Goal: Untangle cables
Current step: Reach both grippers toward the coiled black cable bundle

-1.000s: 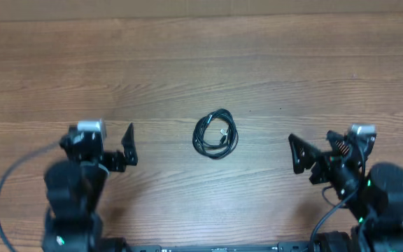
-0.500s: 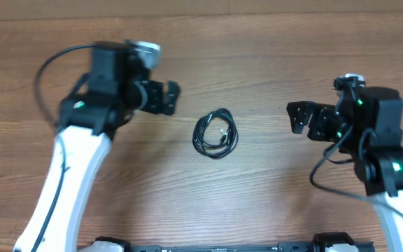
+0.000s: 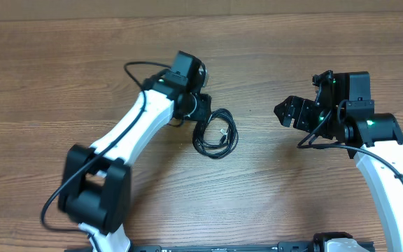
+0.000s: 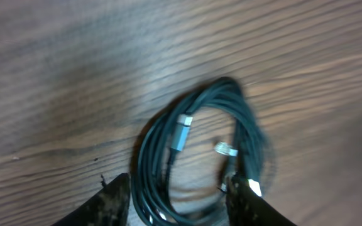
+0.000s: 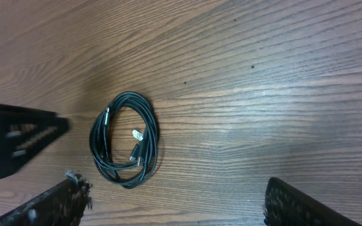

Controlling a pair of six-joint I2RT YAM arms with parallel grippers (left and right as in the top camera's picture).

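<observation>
The cables (image 3: pixel 231 138) are thin black cords wound into one hand-sized coil on the wooden table. A silvery plug (image 4: pixel 182 132) and a smaller plug (image 4: pixel 225 149) lie inside the coil (image 4: pixel 200 110). My left gripper (image 3: pixel 201 119) is still above the coil's upper left edge. Its two fingers (image 4: pixel 115 201) hover above the near part of the coil, still apart, with strands and bare wood between them. My right gripper (image 3: pixel 285 112) hovers open to the right of the coil and holds nothing. In the right wrist view the coil (image 5: pixel 149 135) lies ahead of that gripper (image 5: pixel 184 207), to its left.
The wooden table (image 3: pixel 292 56) runs out on all sides of the coil. In the right wrist view the left arm's black gripper (image 5: pixel 17 141) shows at the left edge, beside the coil. A thick black wire (image 3: pixel 142 70) loops off the left arm.
The left arm has swung right and down from the upper left to above the coil, and its jaws have narrowed. The right gripper has shifted slightly left. The coil has not moved.
</observation>
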